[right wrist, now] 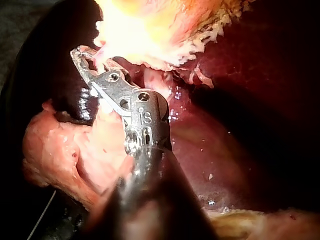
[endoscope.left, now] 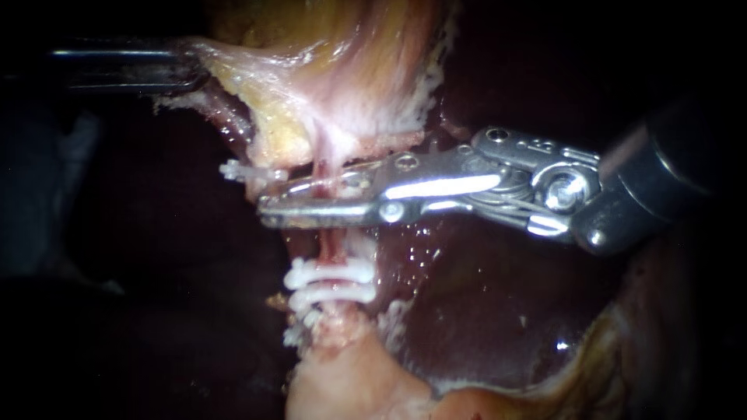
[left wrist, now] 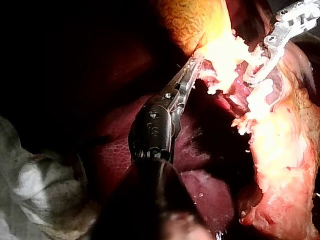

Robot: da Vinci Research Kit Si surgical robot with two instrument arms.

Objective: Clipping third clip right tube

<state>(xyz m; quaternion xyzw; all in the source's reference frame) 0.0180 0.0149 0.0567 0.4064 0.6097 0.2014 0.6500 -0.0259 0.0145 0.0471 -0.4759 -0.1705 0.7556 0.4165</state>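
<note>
A thin pink tube (endoscope.left: 333, 250) runs down from the yellow-pink gallbladder (endoscope.left: 350, 62). Two white clips (endoscope.left: 331, 272) (endoscope.left: 331, 294) sit across it low down, one right under the other. My right instrument (endoscope.left: 276, 201) reaches in from the right. Its narrow jaws lie across the tube above those clips, parted around it. In its wrist view the right instrument (right wrist: 82, 57) is tucked under bright tissue. My left instrument (endoscope.left: 191, 66) (left wrist: 195, 62) is shut on a stretched fold of gallbladder tissue at the upper left.
Dark red liver (endoscope.left: 482, 295) lies behind and below the right instrument's shaft. Pale fatty tissue (endoscope.left: 350, 381) sits under the clipped end of the tube. Frayed white tissue edges (endoscope.left: 436, 54) border the gallbladder. A grey cloth (left wrist: 35, 185) shows beside the left instrument's shaft.
</note>
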